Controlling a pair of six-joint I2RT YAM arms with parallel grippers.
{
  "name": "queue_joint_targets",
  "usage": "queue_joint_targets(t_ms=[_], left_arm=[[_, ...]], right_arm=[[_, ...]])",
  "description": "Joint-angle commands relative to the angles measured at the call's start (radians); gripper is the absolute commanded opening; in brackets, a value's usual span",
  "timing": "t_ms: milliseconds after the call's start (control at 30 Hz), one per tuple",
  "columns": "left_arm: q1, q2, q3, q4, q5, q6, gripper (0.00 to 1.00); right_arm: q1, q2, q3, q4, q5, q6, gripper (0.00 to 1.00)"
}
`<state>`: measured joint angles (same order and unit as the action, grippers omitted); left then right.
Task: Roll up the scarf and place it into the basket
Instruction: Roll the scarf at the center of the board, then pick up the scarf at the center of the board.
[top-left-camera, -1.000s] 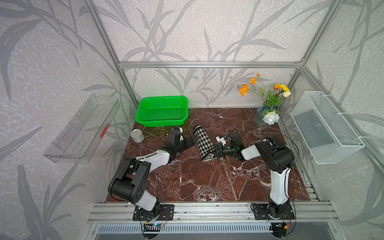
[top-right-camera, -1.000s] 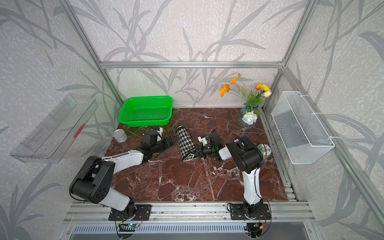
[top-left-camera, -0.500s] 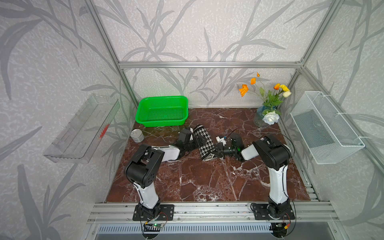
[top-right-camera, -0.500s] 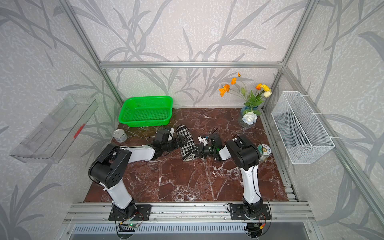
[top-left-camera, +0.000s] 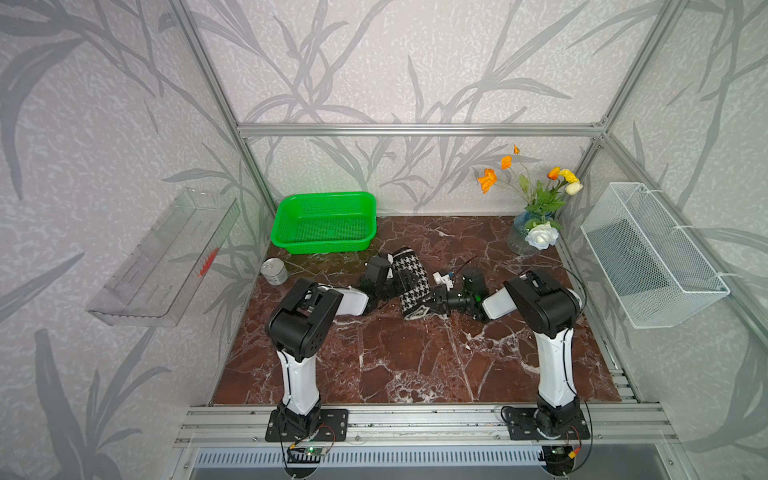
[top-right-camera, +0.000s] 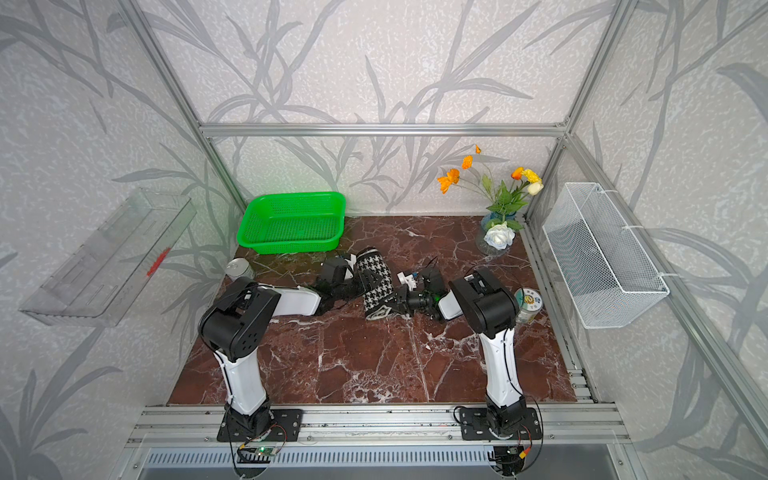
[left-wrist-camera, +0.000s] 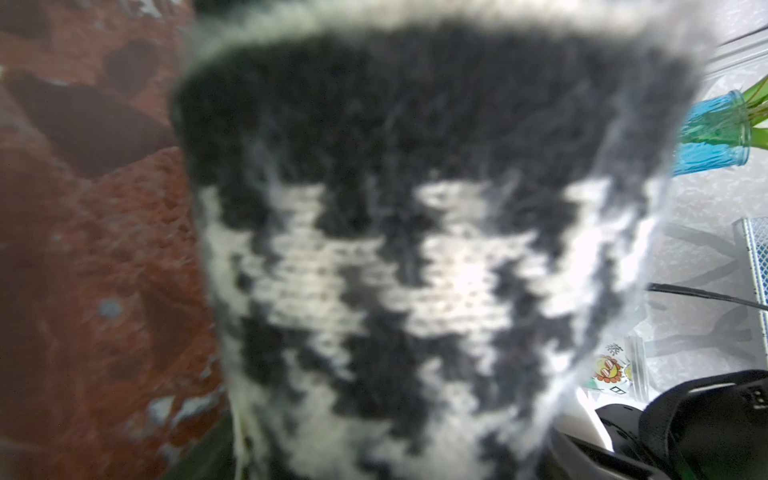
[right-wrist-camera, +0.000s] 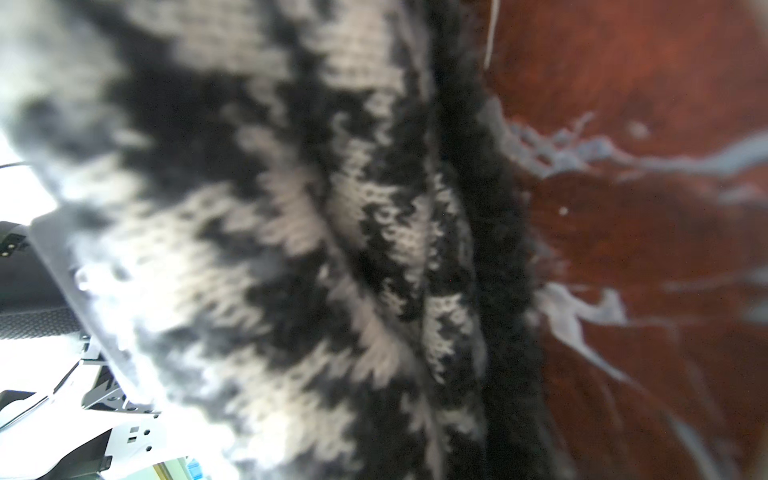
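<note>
Right claw (top-left-camera: 428, 302) is clamped onto the near end of the rolled black-and-white houndstooth knit scarf (top-left-camera: 409, 280); left claw (top-left-camera: 392, 284) sits against its side (honestly can't tell if those jaws are apart or gripping). Roll lies on the red-brown marble tabletop (top-left-camera: 415, 365), grey leaf-print wallpaper (top-left-camera: 415, 62) all round, long axis running near to far, far end tipped toward the bright green perforated plastic basket (top-left-camera: 320, 246), not touching it.
</note>
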<state>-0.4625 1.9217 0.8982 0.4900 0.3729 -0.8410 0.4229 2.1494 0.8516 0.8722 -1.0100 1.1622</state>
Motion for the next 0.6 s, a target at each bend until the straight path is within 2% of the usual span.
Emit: queue_joint_targets(t_ms=[0,267,367,433,467,500,567], left_arm=[[-0.008,0.05,0.015,0.025,0.024,-0.009,0.66],[-0.005,0.111,0.051,0.061,0.081,-0.035,0.25],[-0.004,0.11,0.084,-0.009,0.071,-0.033,0.0],[-0.004,0.104,0.106,-0.069,0.052,-0.019,0.0],[-0.004,0.102,0.12,-0.097,0.05,-0.007,0.0],[-0.004,0.103,0.136,-0.129,0.049,0.002,0.0],[-0.004,0.102,0.159,-0.17,0.043,0.017,0.0]], right_arm=[[-0.004,0.063,-0.01,-0.118,0.073,-0.016,0.08],[-0.005,0.047,0.012,-0.227,0.082,-0.09,0.1],[-0.005,0.022,0.022,-0.285,0.09,-0.136,0.14],[-0.004,-0.002,0.037,-0.348,0.099,-0.181,0.19],[-0.005,-0.014,0.047,-0.386,0.104,-0.207,0.83],[-0.005,-0.027,0.058,-0.433,0.111,-0.24,0.99],[-0.008,-0.055,0.074,-0.506,0.127,-0.292,0.99]])
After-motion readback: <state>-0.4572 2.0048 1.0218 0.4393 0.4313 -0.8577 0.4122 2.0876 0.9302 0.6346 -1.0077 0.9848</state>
